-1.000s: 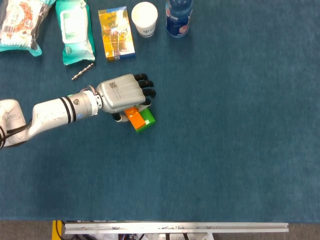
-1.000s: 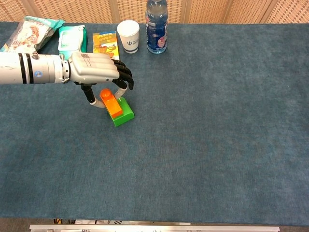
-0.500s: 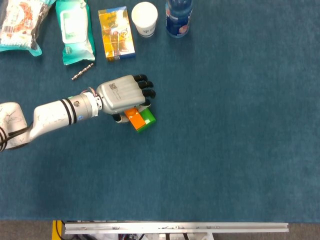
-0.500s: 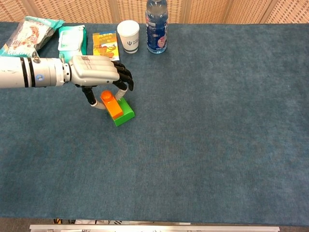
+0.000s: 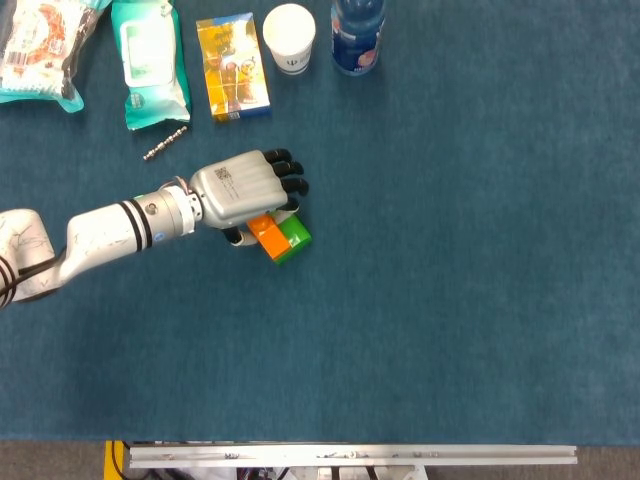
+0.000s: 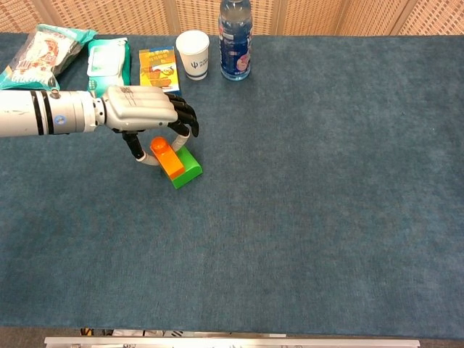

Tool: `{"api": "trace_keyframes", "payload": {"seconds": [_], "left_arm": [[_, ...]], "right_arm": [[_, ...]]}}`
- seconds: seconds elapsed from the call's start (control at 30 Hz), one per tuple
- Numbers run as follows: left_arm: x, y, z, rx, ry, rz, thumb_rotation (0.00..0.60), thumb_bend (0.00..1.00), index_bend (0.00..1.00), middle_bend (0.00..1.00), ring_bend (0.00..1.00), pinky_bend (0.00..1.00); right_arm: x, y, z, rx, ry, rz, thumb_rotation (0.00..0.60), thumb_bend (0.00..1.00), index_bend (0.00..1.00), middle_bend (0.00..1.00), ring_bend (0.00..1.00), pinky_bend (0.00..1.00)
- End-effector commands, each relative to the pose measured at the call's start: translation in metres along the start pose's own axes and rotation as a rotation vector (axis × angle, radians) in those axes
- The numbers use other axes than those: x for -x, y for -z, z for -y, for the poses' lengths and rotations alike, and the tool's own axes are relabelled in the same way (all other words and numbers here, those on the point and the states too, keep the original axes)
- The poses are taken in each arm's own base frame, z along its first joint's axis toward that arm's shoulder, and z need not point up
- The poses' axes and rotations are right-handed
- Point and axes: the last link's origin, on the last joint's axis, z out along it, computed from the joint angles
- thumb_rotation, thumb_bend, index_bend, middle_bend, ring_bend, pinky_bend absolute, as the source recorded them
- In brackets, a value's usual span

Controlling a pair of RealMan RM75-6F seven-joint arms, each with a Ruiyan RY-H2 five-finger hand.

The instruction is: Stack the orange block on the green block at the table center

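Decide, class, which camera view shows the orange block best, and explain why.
The chest view: from the side, the orange block shows its top stud and long face, lying on the green block under the left hand. In the head view the hand covers part of it, leaving only an orange patch.

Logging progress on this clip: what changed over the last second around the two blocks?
The left hand dipped slightly, and its opening hasn't changed. The orange block stays on the green block, both unmoved. The cup and bottle stayed put.
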Motion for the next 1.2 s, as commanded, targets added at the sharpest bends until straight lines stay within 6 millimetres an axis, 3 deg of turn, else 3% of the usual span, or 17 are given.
{"api": "trace_keyframes", "payload": {"seconds": [0.03, 0.57, 0.67, 0.77, 0.83, 1.2], "left_arm": [[0.001, 0.000, 0.000, -0.003, 0.005, -0.001, 0.600, 0.23, 0.52, 0.24, 0.14, 0.13], [0.005, 0.003, 0.000, -0.027, 0.006, -0.006, 0.600, 0.23, 0.48, 0.24, 0.14, 0.13], [0.006, 0.004, 0.001, -0.039, 0.002, 0.005, 0.600, 0.23, 0.37, 0.24, 0.13, 0.13], [0.002, 0.006, 0.003, -0.062, 0.016, 0.005, 0.600, 0.23, 0.12, 0.19, 0.12, 0.13], [-0.002, 0.009, 0.005, -0.081, 0.031, -0.003, 0.600, 0.23, 0.03, 0.16, 0.12, 0.13], [-0.030, 0.041, 0.018, -0.212, 0.180, -0.158, 0.600, 0.23, 0.00, 0.13, 0.11, 0.13]], "right_arm": [[0.000, 0.000, 0.000, 0.000, 0.000, 0.000, 0.600, 0.11, 0.00, 0.20, 0.12, 0.23], [-0.001, 0.002, -0.004, 0.007, -0.007, -0.004, 0.600, 0.11, 0.00, 0.20, 0.12, 0.23], [0.000, 0.003, -0.004, 0.007, -0.009, -0.003, 0.600, 0.11, 0.00, 0.20, 0.12, 0.23], [0.000, 0.002, -0.005, 0.008, -0.013, -0.004, 0.600, 0.11, 0.00, 0.20, 0.12, 0.23], [0.001, 0.002, -0.006, 0.009, -0.017, -0.004, 0.600, 0.11, 0.00, 0.20, 0.12, 0.23], [0.003, 0.001, -0.011, 0.007, -0.039, 0.000, 0.600, 0.11, 0.00, 0.20, 0.12, 0.23]]}}
